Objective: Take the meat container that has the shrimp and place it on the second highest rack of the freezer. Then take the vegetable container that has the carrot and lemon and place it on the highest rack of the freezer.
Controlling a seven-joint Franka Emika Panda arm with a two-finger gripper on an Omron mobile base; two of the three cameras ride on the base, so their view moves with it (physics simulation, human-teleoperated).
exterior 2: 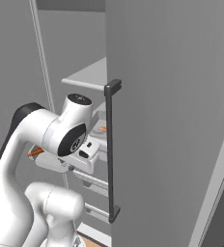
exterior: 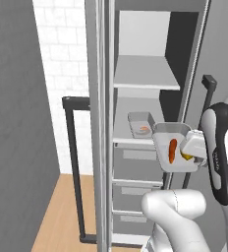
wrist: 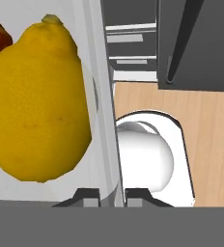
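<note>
Gripper (wrist: 112, 193) is clamped on the side wall of the vegetable container (exterior: 173, 153): in the hand view the two dark fingertips (wrist: 88, 194) sit either side of the thin clear wall, almost touching it. Lemon (wrist: 36, 103) is just inside that wall, bumpy yellow skin, pointed nub at 12 o'clock. Carrot (exterior: 172, 150) is a long smooth orange stick beside it.

Tub is a clear shallow rectangle with rounded corners, held in the air in front of the open freezer (exterior: 135, 64), tilted so its open face shows toward the left base camera. It is not on any shelf.

Meat container (exterior: 141, 124), same clear tub shape, sits flat on the second highest rack (exterior: 126, 137), at 10 o'clock from the held tub. Curled orange shrimp (exterior: 144, 130) is inside it.

Highest rack (exterior: 145, 74) is a flat pale-grey plate at 12 o'clock from the held tub, well apart from it. Flat grey drawer fronts (exterior: 135, 162) are stacked under the lower plate.

Freezer door is swung out; its long black bar handle (exterior 2: 110, 149) runs vertically in the right base view, square brackets at both ends. Wood-grain floor (wrist: 205, 125) is below, and a white tile wall (exterior: 67, 74) is at 9 o'clock of the cabinet.
</note>
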